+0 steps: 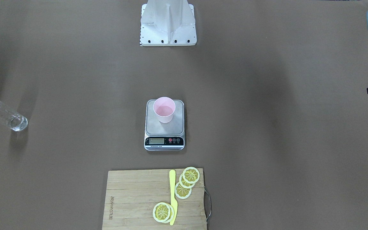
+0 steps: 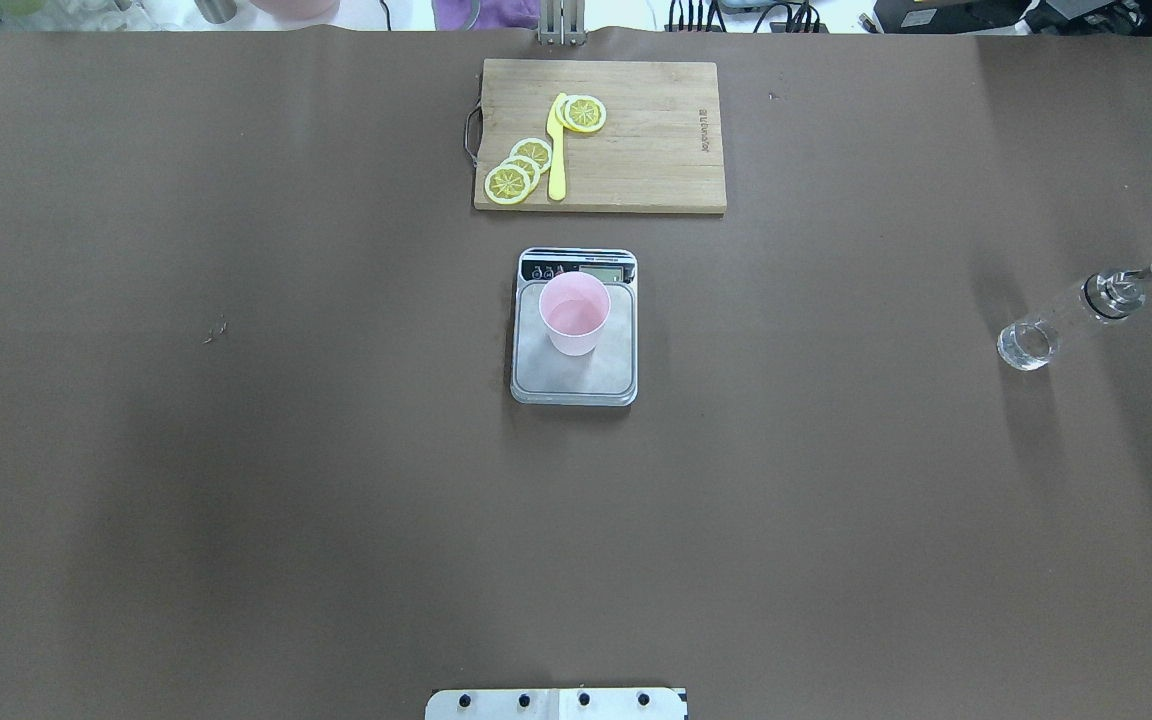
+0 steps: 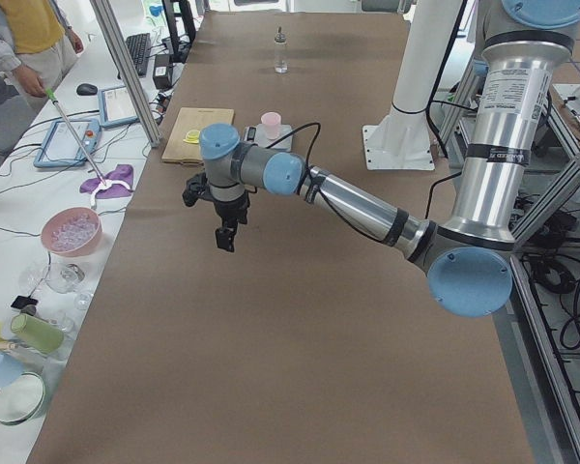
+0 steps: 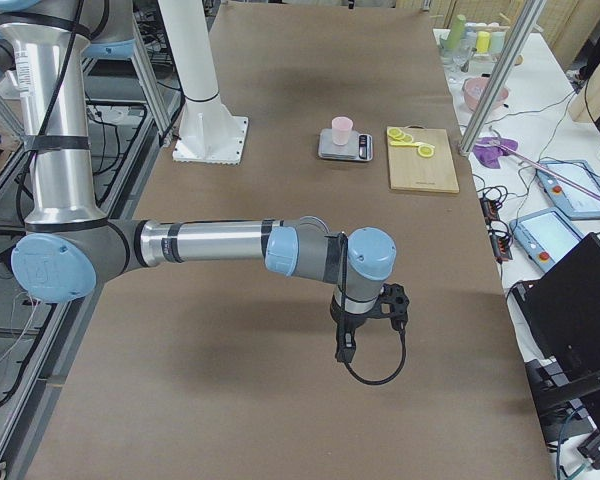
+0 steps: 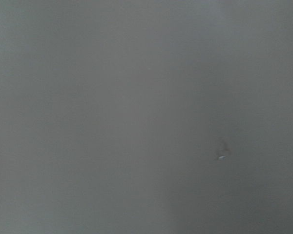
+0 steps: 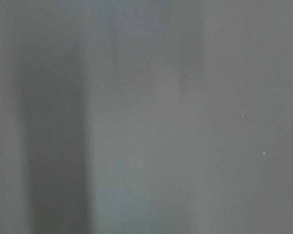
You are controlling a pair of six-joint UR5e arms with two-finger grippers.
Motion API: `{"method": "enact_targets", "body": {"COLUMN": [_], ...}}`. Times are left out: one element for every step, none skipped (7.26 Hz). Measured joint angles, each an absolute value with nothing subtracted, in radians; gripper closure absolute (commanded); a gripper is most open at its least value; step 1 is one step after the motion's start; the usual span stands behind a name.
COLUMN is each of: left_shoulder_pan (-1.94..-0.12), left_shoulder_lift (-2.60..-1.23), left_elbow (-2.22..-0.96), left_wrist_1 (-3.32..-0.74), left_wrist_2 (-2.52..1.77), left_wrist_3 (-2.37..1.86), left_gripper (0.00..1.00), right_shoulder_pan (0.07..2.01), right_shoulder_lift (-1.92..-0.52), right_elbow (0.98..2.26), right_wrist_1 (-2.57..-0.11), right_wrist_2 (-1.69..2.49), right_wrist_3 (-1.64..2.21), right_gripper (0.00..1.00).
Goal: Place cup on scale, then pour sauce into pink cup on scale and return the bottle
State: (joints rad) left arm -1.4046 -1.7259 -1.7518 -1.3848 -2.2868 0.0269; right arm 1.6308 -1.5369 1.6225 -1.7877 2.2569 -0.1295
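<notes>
The pale pink cup stands upright on the steel platform of the scale at the table's middle; it also shows in the overhead view on the scale. The clear glass bottle with its metal spout stands alone on the table at my far right. My left gripper hangs over bare table at the left end. My right gripper hangs over bare table at the right end. Both are far from the cup, and I cannot tell if they are open or shut. Both wrist views show only brown table cover.
A bamboo cutting board with lemon slices and a yellow knife lies just beyond the scale. The robot's white base stands at the table's near edge. Bowls and cups sit on a side bench.
</notes>
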Motion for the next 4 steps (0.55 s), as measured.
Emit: {"method": "enact_targets", "body": {"left_shoulder_pan": [-1.453,-1.506,-1.551,-1.574], "left_shoulder_lift": [-1.711,-1.681,-1.641,-1.596], "left_elbow": [-1.697,-1.673,-1.665,-1.664], "left_wrist_1": [-1.384,-1.382,-1.381,-1.381], "left_wrist_2": [-2.289,-2.306,-2.34,-2.372], "left_wrist_3": [0.106,0.152,0.17,0.175], "left_gripper": [0.02,0.02,0.02,0.02], "right_shoulder_pan": [1.634,1.639,1.643,1.649], "right_shoulder_lift": [-1.549,-1.561,-1.578,-1.607], "right_elbow": [1.626,1.641,1.673,1.724], "right_wrist_1": [-1.787,-1.786,-1.786,-1.793], "right_wrist_2": [2.26,2.26,2.258,2.261], "right_wrist_3": [-0.132,-0.135,-0.137,-0.137], "right_gripper": [0.0,0.0,0.0,0.0]}}
